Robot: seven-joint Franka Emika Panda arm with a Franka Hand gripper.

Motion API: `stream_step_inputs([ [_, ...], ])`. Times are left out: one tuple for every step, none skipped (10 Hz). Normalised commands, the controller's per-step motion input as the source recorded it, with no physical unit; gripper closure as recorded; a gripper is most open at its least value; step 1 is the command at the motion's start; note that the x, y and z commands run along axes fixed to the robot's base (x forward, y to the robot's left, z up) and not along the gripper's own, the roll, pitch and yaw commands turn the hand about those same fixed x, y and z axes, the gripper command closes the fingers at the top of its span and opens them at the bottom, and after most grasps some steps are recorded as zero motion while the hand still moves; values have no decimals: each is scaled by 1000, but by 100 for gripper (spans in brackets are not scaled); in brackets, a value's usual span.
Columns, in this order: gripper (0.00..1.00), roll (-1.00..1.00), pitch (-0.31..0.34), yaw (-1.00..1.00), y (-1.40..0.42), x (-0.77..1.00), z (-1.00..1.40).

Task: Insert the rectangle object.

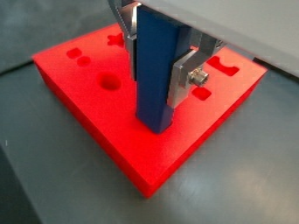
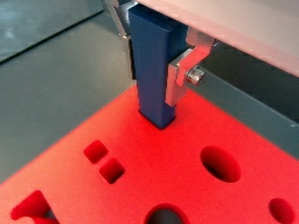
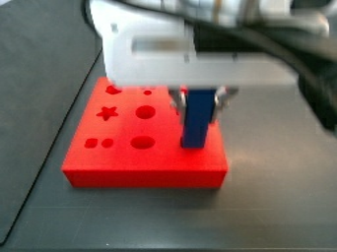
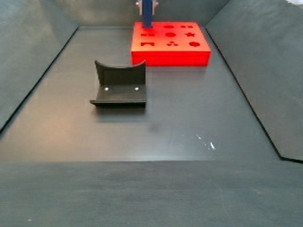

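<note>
**One blue bar standing upright on the red block**

Nearest on the dark bench [image 4: 154,177] is bare surface. Further back, left of centre, sits a dark grey curved holder [image 4: 119,85], well apart from everything else.

At the far end lies the red block [image 4: 172,46], its top cut with shaped holes: in a side view a star hole [image 3: 108,113] shows on the left part, with round and small square holes beside it.

Over the far left part of that block hangs the gripper [image 1: 163,54]. Its jaws are clamped on the blue bar [image 1: 158,74], and a silver finger [image 2: 183,74] presses flat against one side of it in both wrist views. The bar stands upright, its lower end meeting the red top surface [image 2: 159,118]; from these views I cannot tell whether the tip sits in a hole or only rests on the surface. In a side view the bar [image 3: 198,118] stands on the right part of the block, beneath the white body of the gripper. In the wide side view only a short blue length [image 4: 147,16] shows at the block's far left edge.
</note>
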Motion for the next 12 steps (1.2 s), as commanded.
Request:
stream_step_inputs([
  [100,66,-171,6,-331,0,-906],
  [100,20,-151,0,-151,0,-520],
  [100,0,-56,0,0,-63,0],
  [100,0,-6,0,0,0,0],
  [100,0,-7,0,-20,0,0],
  [100,0,-47,43,-60,-31,0],
  [100,0,-16,17,0,-11,0],
  [100,0,-7,0,0,0,0],
  [100,0,-10,0,0,0,0],
  [100,0,-10,0,0,0,-26],
  [100,-1,-47,9,-91,0,-100],
  [100,-4,-66,40,-146,0,-129],
])
